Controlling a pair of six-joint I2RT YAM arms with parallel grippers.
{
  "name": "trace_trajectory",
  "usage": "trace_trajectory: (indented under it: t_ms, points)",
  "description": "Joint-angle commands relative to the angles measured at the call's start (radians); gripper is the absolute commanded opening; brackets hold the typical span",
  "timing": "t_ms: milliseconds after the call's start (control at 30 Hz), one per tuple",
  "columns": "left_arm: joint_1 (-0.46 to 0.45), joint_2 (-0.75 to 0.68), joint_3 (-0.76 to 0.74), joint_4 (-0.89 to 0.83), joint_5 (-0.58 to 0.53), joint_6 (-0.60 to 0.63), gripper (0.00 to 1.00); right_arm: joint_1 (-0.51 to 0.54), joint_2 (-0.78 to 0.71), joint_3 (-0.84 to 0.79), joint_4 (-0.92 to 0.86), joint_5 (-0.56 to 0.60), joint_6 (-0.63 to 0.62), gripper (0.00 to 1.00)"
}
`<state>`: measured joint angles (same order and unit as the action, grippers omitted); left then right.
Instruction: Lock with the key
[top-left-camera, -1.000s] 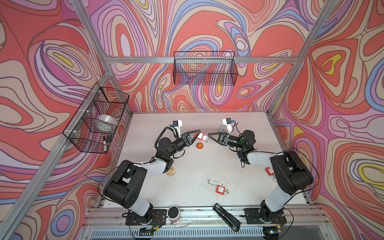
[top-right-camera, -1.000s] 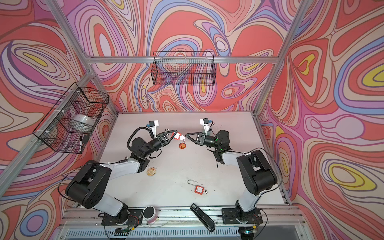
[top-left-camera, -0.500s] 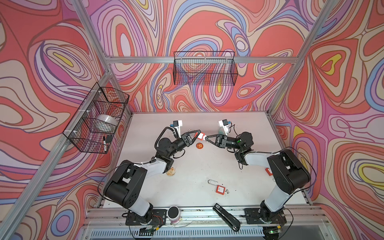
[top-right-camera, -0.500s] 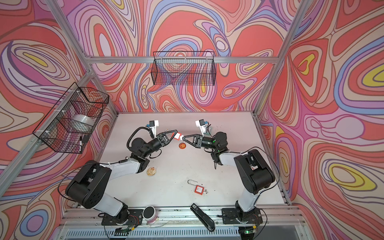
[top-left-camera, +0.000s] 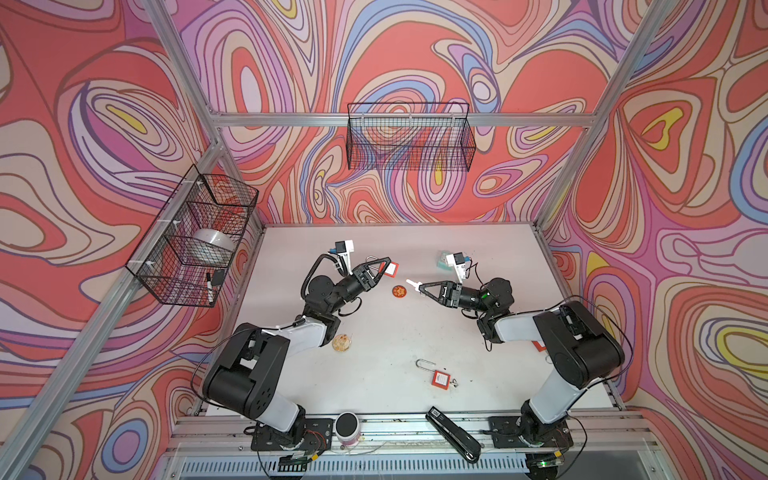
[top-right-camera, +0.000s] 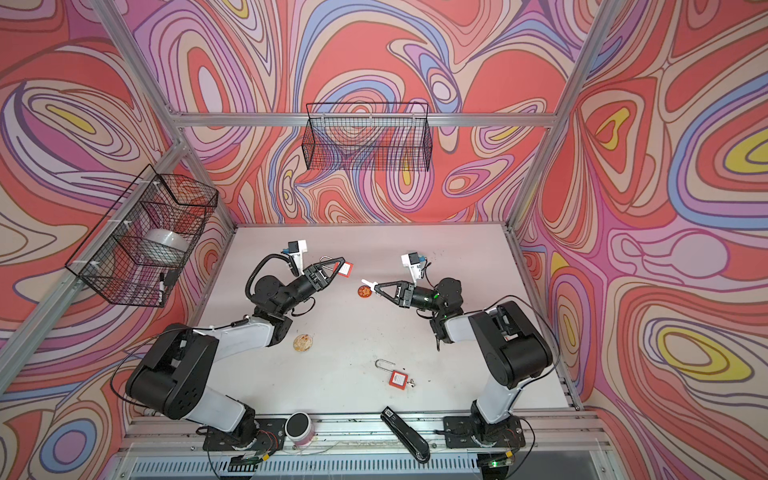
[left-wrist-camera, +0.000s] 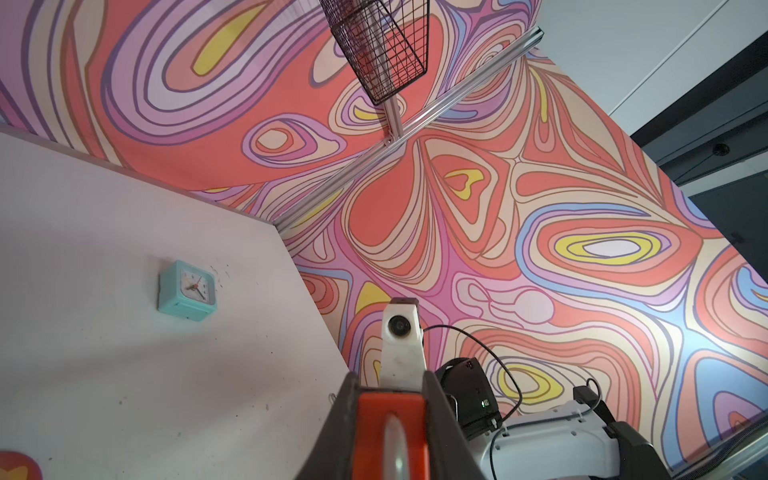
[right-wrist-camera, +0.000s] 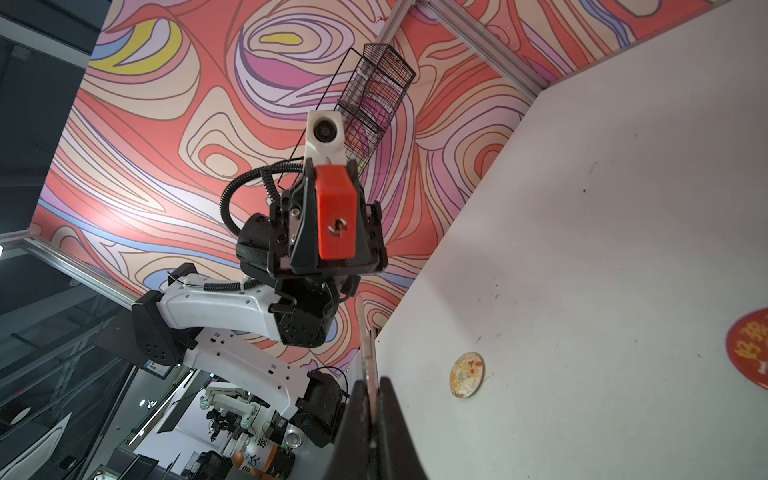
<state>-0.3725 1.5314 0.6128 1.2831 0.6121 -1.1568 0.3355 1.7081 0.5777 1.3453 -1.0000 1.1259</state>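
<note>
Centrally: red plastic-bodied padlock with steel shackle (top-left-camera: 392, 269), held clear of the white tabletop (top-left-camera: 395, 328) over its far half. It is clamped across the body between the fingers of the left gripper (top-left-camera: 385, 267), whose jaws are closed onto its sides. In the right wrist view the keyhole (right-wrist-camera: 336, 226) faces the lens.

- Small pale key (top-left-camera: 411, 283): pinched at the tip of the right gripper (top-left-camera: 420, 286), fingers pressed tight together on it. The blade points toward the padlock, near it but apart.
- Round red badge (top-left-camera: 400, 291): flat on the table, below the gap between key and padlock.
- Square teal alarm clock (left-wrist-camera: 187, 291): on the table behind the right arm.
- Round pale badge (top-left-camera: 343, 343): on the table beside the left arm's forearm.
- Second red padlock (top-left-camera: 440, 378): lying flat toward the near edge, shackle open, a small metal piece just beside its body; whether that is a key cannot be told.
- Black stapler (top-left-camera: 453, 428) and dark-topped cylinder with pink base (top-left-camera: 347, 428): on the front rail.
- Black wire baskets: one on the back wall (top-left-camera: 409, 143), one on the side wall (top-left-camera: 195, 237).
</note>
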Motion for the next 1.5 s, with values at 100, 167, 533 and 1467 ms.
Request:
trace_trajectory:
  t_ms: [100,167,533,1467]
  points:
    - [0.012,-0.022,-0.034,0.063,0.022,-0.009,0.00,-0.004,-0.055,-0.056,-0.066,0.062,-0.054,0.00]
    - [0.020,-0.025,-0.061,0.020,0.035,0.005,0.00,-0.005,-0.088,-0.073,-0.217,0.151,-0.090,0.00]
    - [0.023,-0.073,0.019,-0.831,0.133,0.337,0.00,0.020,-0.255,-0.052,-0.824,0.452,-0.037,0.00]
    - [0.025,0.335,0.471,-1.743,0.269,0.921,0.00,0.369,-0.244,-0.100,-0.790,0.970,0.362,0.00]
